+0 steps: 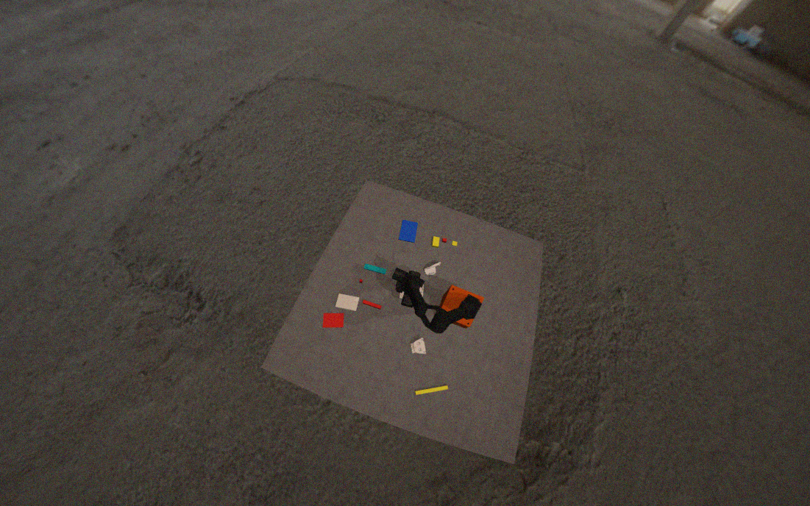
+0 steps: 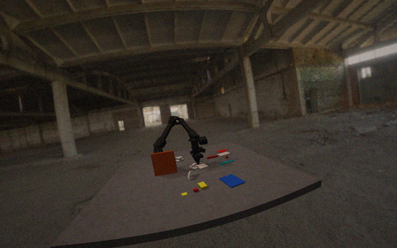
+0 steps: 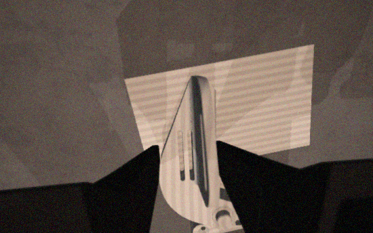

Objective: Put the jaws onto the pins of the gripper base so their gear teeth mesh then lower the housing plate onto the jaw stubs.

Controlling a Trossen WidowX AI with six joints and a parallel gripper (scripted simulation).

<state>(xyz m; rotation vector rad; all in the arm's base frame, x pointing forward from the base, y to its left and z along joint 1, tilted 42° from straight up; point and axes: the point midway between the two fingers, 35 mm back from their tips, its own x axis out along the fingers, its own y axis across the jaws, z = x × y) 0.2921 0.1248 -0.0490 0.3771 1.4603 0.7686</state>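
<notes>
White jaw between the fingers of the end effector.

A blue panel lies flat — near it, a yellow block; the orange panel stands upright.

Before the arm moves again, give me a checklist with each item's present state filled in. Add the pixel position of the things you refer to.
1. Gripper (image 1: 406,302) (image 2: 198,163) (image 3: 186,150) closed on a jaw (image 3: 211,118): ok, it is between the fingers.
2. Held jaw over the gripper base (image 2: 202,165) (image 3: 268,101): ok, it shows in front of the base in the wrist view.
3. Held jaw seated on its pin: cannot tell, the contact is hidden.
4. Second jaw (image 1: 430,270) (image 2: 189,175) on the base, teeth meshed: not ok, it lies apart on the table.
5. Housing plate (image 1: 418,346) (image 2: 179,158) on the jaw stubs: not ok, it lies off to one side.
</notes>
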